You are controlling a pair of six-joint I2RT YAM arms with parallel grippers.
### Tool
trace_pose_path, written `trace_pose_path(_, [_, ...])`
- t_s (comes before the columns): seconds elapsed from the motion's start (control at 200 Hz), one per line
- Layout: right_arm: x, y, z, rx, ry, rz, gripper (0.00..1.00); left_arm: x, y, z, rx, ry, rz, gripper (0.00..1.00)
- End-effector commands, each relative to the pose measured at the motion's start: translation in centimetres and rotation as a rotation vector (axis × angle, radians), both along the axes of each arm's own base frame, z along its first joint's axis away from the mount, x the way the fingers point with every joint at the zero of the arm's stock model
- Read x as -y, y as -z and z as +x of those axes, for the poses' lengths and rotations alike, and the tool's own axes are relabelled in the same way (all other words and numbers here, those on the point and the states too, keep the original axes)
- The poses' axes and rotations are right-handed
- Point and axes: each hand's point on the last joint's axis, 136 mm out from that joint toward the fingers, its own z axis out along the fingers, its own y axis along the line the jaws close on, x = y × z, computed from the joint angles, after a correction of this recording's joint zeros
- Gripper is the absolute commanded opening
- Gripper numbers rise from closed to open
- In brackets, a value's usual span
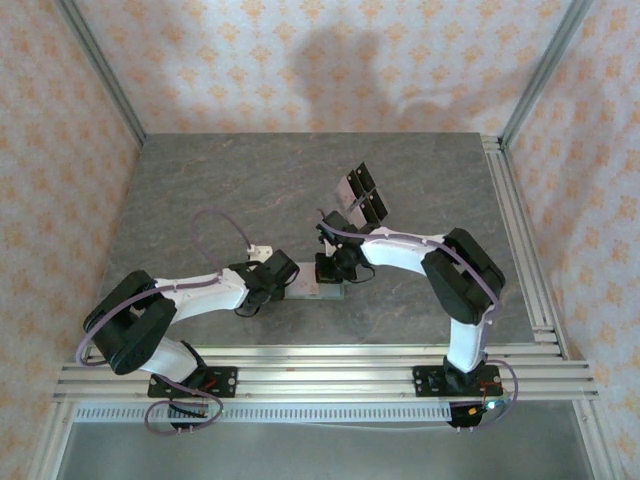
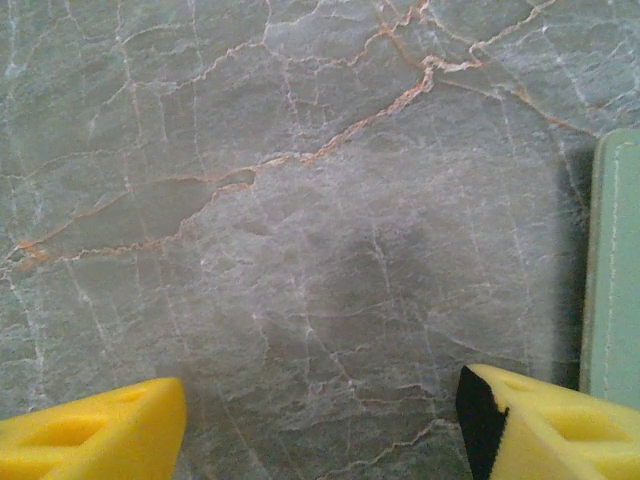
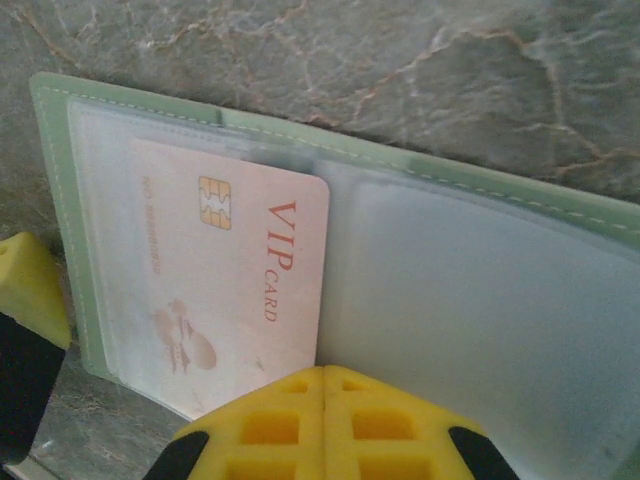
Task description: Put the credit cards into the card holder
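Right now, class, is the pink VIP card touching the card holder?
Touching. Right wrist view: the pink VIP card lies inside a clear pocket of the card holder.

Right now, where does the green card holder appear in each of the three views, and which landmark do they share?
Top external: the card holder is a pale strip near the picture's middle.
Left wrist: a green strip at the right edge.
Right wrist: it lies open across most of the frame.
Shared landmark: the grey veined table.

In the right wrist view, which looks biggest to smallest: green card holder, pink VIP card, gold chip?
1. green card holder, running off frame
2. pink VIP card, on its left half
3. gold chip, on that card
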Motion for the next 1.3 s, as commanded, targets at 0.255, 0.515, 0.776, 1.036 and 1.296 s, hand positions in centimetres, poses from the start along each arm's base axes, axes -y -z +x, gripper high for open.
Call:
trace_pose_path(0.255, [-1.6, 0.5, 0.1, -0.018, -0.017, 0.012, 0.02, -0.1, 0.8, -0.1, -0.010, -0.005, -0.002, 0.73])
trace_pose_path(0.515, [-2.4, 0.1, 0.5, -0.016, -0.023, 0.030, 0.02, 0.0, 1.1, -0.2, -0.018, -0.002, -0.007, 0.73])
trace_pose_path(0.776, [-3.5, -0.5, 0.9, -0.017, -0.041, 0.061, 0.02, 0.2, 1.1, -0.3, -0.019, -0.005, -0.019, 0.73])
trace_pose_path(1.036, [-3.1, -1.8, 1.2, 0.025, -0.048, 0.052, 0.08, 0.2, 0.8, -0.2, -0.013, -0.009, -0.018, 0.73])
trace_pose_path(1.296, [-1.5, -3.6, 1.8, 0.084, -0.017, 0.035, 0.18, -2.0, -1.3, -0.6, 0.033, -0.072, 0.043, 0.73])
